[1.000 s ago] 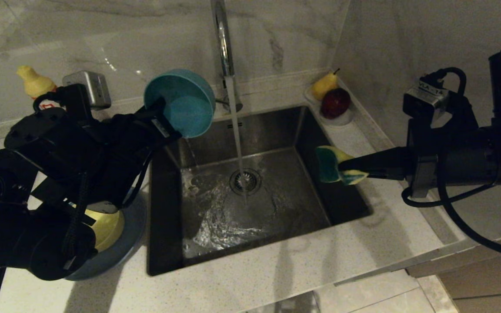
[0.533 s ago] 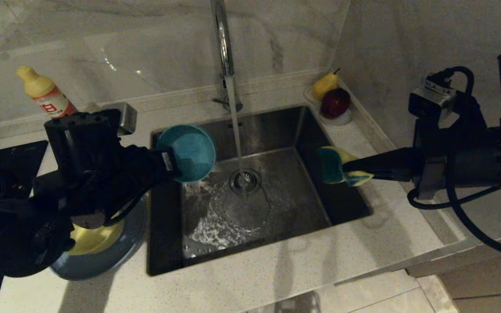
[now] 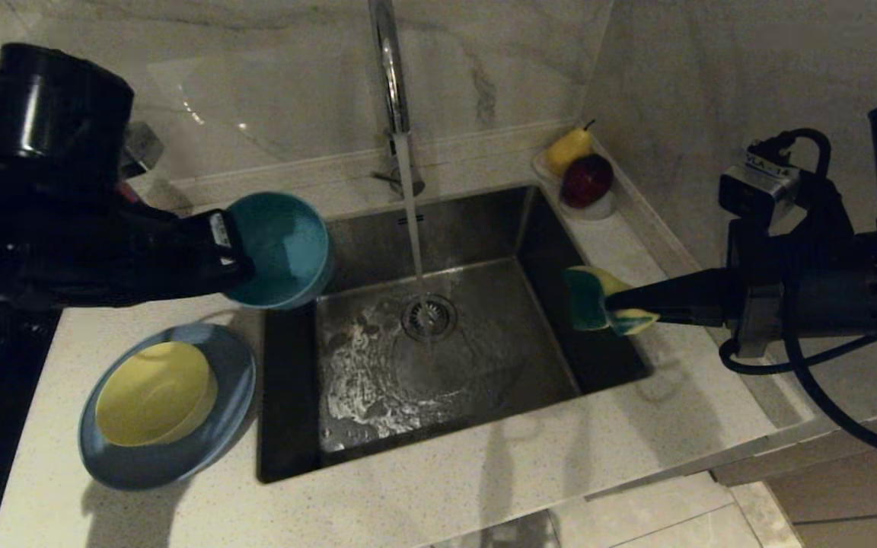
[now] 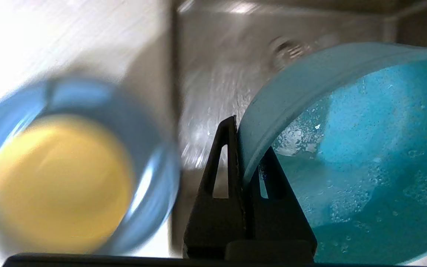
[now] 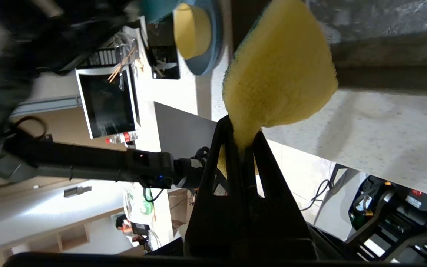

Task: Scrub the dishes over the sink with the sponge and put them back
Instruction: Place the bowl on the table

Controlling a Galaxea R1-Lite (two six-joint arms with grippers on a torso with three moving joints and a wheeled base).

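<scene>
Swinging back from the tap stream, the left gripper (image 3: 229,255) now carries the teal bowl (image 3: 280,247) to the left-centre of the head view, at the sink's (image 3: 606,373) left edge, and the bowl has rolled so its opening faces up and toward the camera. Its fingers are pressed together on the bowl's rim, one inside and one outside, with soapy droplets showing in the left wrist view. Below it, at lower left, the yellow bowl (image 3: 155,392) sits nested in the blue-grey plate (image 3: 111,464) on the counter (image 3: 446,495). Over on the right, the right gripper (image 3: 612,308) hangs over the sink's right rim, pinching the sponge (image 3: 587,298) at its waist. Water runs from the tap (image 3: 387,61) onto the drain (image 3: 428,317). My read: the teal bowl is heading to the counter beside the stack. To do that well, keep it level, centre it over the clear counter, lower until it seats, then release.
</scene>
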